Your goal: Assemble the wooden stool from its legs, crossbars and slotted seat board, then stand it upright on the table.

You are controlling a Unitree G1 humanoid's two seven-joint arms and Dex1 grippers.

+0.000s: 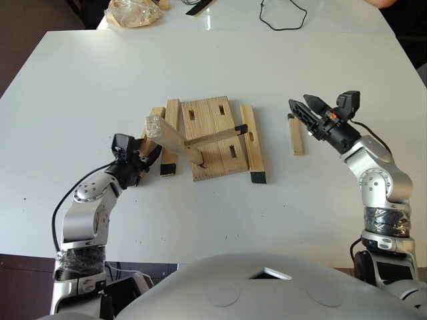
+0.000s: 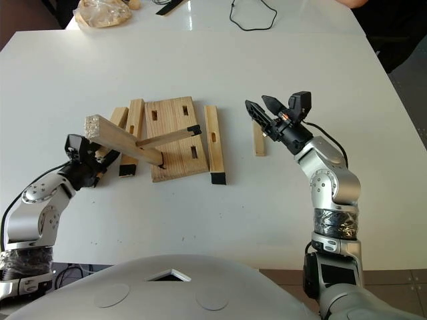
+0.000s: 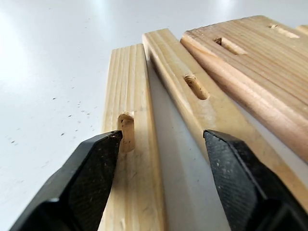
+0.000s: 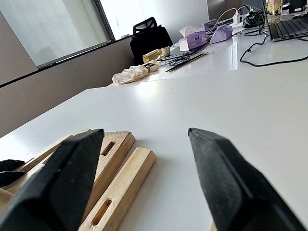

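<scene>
Left pincer (image 3: 162, 136) is wide open, down low on the left of the seat board (image 1: 217, 113), tips spread over two legs lying flat side by side: the outer leg (image 1: 157, 113) and the inner leg (image 1: 172, 117). Right pincer (image 4: 145, 132) is open too, off to the board's right, by the loose crossbar (image 1: 296, 139). The board lies flat mid-table (image 1: 100, 80).

Legs, four total: those two, a leaning leg (image 1: 170, 135) stuck in the board's near-left slot and tilting left, and a right-hand leg (image 1: 252, 150) flat just beside the board's right edge.

Crossbars, two: the loose one, plus a fitted crossbar (image 1: 213, 137) running from the leaning leg across above the board.

Past the board's far side are one plastic bag (image 1: 133, 12) and one black cable (image 1: 283, 20).
</scene>
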